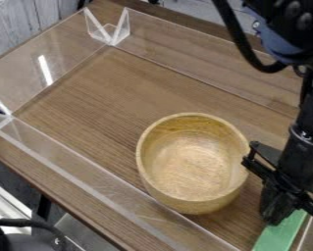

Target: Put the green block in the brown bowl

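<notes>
The brown bowl (187, 163) sits flat and empty on the wooden table, right of centre. Only part of the green block (289, 238) shows, lying at the bottom right corner, just right of the bowl. My gripper (273, 212) points down beside the bowl's right rim, with its tips at the block's upper end. The black fingers are pressed together and shut, and nothing shows between them. The gripper body hides whether the tips touch the block.
Low clear acrylic walls (67, 147) fence the wooden table (93, 98) along the left and back. A clear acrylic bracket (106, 27) stands at the back corner. The dark arm (296, 39) rises at the right edge.
</notes>
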Controlling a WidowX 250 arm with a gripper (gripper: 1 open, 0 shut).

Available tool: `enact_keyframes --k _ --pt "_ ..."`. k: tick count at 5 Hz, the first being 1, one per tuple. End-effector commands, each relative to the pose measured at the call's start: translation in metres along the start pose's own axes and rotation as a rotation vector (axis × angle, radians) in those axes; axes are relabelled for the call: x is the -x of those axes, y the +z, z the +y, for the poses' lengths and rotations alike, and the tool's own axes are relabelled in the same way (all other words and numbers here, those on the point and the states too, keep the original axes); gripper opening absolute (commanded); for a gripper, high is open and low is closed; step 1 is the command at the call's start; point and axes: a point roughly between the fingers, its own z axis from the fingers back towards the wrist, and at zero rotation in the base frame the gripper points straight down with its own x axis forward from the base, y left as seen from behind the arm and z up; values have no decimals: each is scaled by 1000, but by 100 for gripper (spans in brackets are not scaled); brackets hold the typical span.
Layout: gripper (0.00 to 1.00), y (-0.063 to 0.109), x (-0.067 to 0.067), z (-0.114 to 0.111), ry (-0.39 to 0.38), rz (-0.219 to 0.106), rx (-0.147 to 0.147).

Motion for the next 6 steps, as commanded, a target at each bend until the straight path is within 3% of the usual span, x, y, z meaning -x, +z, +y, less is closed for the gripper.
enact_keyframes --k 1,2,4,6 --pt "100 11 -6 -2 2 -49 11" --pt "100 14 -5 -1 7 -56 11" --pt "100 31 0 0 20 -108 7" --pt "100 34 0 2 29 -134 5"
